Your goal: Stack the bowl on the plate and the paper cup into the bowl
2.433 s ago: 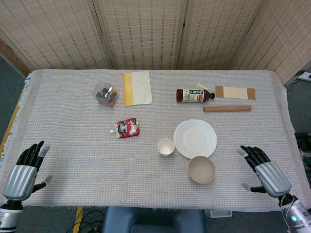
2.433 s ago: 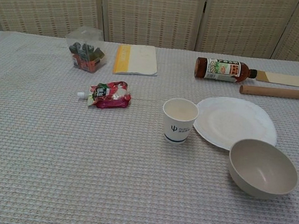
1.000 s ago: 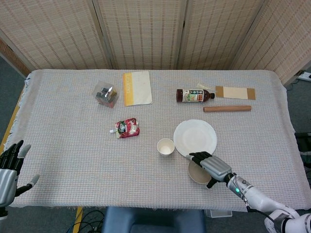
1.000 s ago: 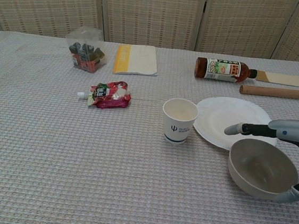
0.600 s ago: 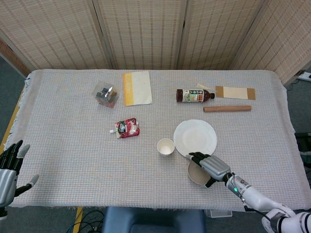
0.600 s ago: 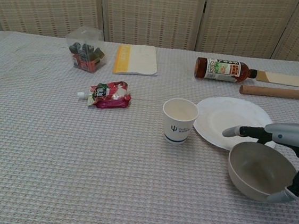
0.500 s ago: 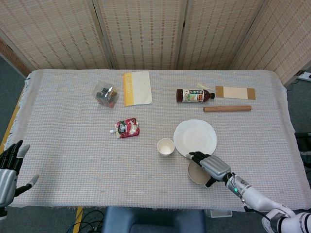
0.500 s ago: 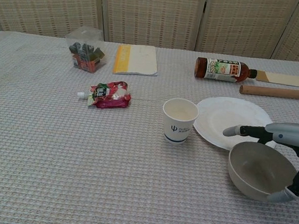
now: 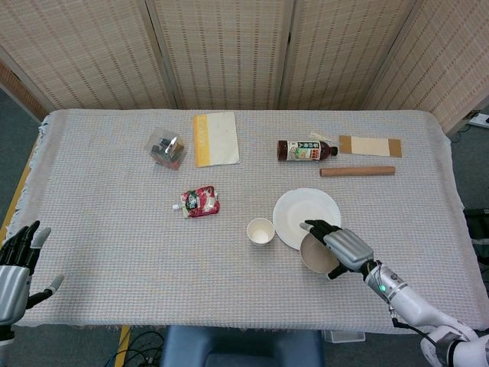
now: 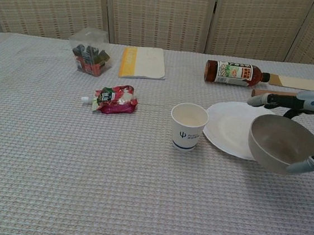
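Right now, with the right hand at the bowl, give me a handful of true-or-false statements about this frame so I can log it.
1. The right hand holds the bowl lifted off the table and tilted. True.
2. The bowl already sits flat on the plate. False: it is held in the air at the plate's near right edge.
3. The paper cup stands upright on the table, left of the plate. True.
4. The paper cup is inside the bowl. False: it stands on the cloth, apart from the bowl.
5. The left hand holds the red pouch. False: it is empty at the table's near left corner.
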`<state>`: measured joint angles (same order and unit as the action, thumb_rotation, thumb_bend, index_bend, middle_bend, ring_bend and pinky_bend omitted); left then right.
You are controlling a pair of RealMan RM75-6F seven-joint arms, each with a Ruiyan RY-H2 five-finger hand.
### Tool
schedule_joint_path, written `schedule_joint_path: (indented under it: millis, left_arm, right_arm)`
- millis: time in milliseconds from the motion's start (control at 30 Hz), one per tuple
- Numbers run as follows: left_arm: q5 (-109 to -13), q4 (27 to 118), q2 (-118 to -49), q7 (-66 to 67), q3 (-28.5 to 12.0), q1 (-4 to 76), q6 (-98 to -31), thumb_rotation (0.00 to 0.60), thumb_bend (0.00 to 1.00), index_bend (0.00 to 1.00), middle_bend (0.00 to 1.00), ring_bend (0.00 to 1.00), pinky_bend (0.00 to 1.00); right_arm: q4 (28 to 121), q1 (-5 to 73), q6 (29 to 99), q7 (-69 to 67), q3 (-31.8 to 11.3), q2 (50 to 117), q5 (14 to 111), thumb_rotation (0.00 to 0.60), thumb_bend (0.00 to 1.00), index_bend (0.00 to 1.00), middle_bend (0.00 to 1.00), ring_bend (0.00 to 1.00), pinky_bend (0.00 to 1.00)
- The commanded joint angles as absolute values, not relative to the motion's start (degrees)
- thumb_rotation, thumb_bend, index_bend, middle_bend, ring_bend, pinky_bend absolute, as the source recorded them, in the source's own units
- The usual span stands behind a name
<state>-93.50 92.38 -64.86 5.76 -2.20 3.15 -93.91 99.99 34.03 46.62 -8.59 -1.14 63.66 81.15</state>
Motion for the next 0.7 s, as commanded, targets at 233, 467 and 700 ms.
schedule_joint_path:
  millis: [233,467,700]
  left_arm:
    - [-93.1,92.2,-64.7,5.1,-2.4,3.3,-93.6,0.6,0.25,0.04,0.0,0.0,0.16]
    - [-92.9,91.7,-64.3,3.7,-2.7,3.1,-94.0,0.6,0.25,0.04,0.0,0.0,0.16]
    - [-93.0,91.6,-64.0,2.8,-2.6,3.0,-94.2,0.6,0.25,0.04,0.0,0.0,0.16]
  right_arm:
    - [97.2,36.6,44.7,-8.9,-4.4,65.4,76.5,0.6,0.28,0.0,0.0,0.0,0.45]
    - [93.5,39.4,41.2,-6.9,-6.2,69.2,70.8,0.6,0.28,0.0,0.0,0.0,0.45]
    - [89.8,41.9,39.1,-4.7,-7.8,71.9,65.7,0.6,0.28,0.0,0.0,0.0,0.45]
